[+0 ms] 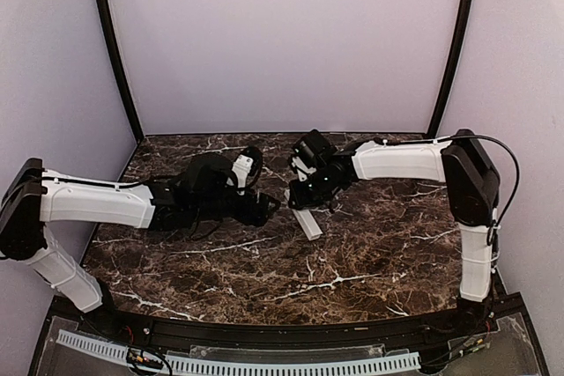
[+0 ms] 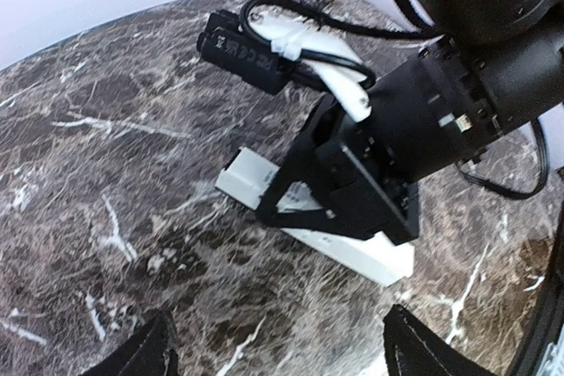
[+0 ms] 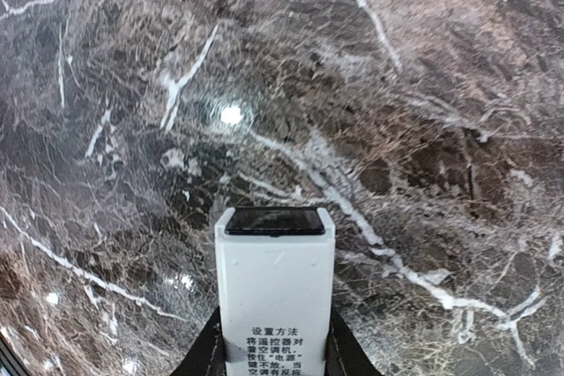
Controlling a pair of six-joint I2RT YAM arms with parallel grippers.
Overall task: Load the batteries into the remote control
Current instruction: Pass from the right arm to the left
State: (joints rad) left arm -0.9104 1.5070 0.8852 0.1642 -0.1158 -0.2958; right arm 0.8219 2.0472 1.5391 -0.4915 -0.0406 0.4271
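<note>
My right claw (image 3: 275, 345) is clamped on the remote control (image 3: 275, 279), one finger against each long side. The remote seems to be held above the marble table (image 1: 379, 253). My left claw (image 2: 280, 354) hangs just beside the remote, jaws spread wide with nothing between them. I can see no batteries near the remote. The risk is that I hold only the middle, so a push from the left claw could pivot the remote or slide it free. The claws are also close enough to collide.

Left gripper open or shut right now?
Open: on the left gripper the fingers sit wide apart, nothing between them.
</note>
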